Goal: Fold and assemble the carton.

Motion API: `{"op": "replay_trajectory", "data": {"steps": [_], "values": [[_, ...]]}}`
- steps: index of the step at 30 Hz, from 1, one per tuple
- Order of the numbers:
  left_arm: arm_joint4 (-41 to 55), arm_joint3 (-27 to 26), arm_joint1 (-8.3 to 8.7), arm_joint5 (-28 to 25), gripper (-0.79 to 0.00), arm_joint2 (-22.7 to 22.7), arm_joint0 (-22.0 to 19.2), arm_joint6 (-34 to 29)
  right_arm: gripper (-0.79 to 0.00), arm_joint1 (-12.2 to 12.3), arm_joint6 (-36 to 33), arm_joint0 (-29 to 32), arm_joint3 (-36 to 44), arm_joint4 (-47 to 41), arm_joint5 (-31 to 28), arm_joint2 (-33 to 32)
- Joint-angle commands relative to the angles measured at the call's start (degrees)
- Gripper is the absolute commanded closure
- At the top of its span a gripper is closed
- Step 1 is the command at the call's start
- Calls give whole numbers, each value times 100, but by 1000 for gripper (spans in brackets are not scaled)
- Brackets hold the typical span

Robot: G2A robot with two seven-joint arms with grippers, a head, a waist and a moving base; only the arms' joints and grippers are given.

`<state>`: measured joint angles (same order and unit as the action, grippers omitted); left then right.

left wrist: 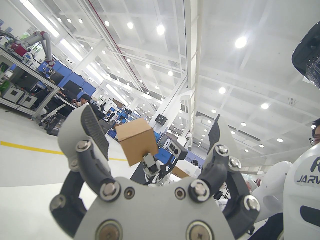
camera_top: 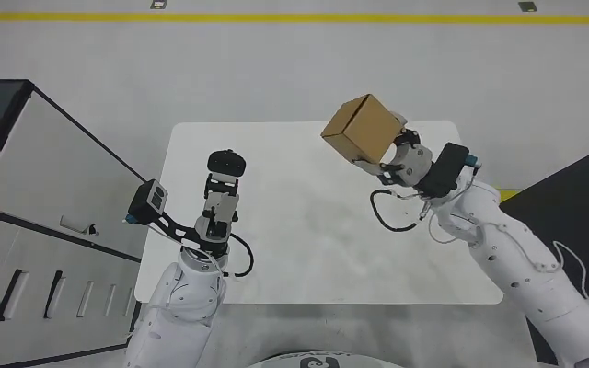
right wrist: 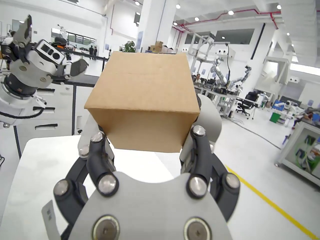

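Presently the right gripper (right wrist: 150, 136) pinches a brown cardboard carton (right wrist: 142, 88) low down, one finger pressed to each of two opposite walls. It holds the carton aloft and tilted above the far right part of the white rectangular table (camera_top: 304, 267), off the surface. The carton reads as a closed cube: faces in sight flat and shut, a tuck seam on one panel. The face toward the palm is hidden, so cannot tell whether a flap is loose there. Left gripper (left wrist: 155, 136) is spread wide, empty and pointing up, over the near left part of the table, well apart from the carton. Judgement: folding looks all but done, and the step in hand is the last check of the finished box. The next move likely calls for lowering the carton flat onto the tabletop and letting go, or bringing the left gripper across to press home any loose flap. With the grip so low, the descent must be level, or a bottom edge may catch first and twist the box between the fingers. Edges: the carton hangs close to the table's far edge, so a release there risks a drop to the floor. The middle of the tabletop, between the arms, gives the widest margin. A grey cabinet (camera_top: 64, 175) flanks the table's left side, near the left arm; outward swing there looks tight.
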<state>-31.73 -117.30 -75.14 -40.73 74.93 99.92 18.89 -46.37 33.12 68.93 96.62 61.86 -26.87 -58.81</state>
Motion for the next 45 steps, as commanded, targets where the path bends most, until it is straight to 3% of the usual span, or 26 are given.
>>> {"op": "replay_trajectory", "data": {"steps": [1,9,23,37,45], "values": [[0,0,0,0,-785,0,0,0,0,-40,-18,58,-151,13,68,95],[0,0,0,0,-785,0,0,0,0,-236,-105,173,-861,5,201,489],[0,0,0,0,-785,0,0,0,0,-269,-359,223,-1001,-42,363,510],[0,0,0,0,-785,0,0,0,0,-791,-1019,-72,-2514,-562,264,1355],[0,0,0,0,-785,0,0,0,0,-1045,-1034,-373,-3093,-61,360,1678]]}}
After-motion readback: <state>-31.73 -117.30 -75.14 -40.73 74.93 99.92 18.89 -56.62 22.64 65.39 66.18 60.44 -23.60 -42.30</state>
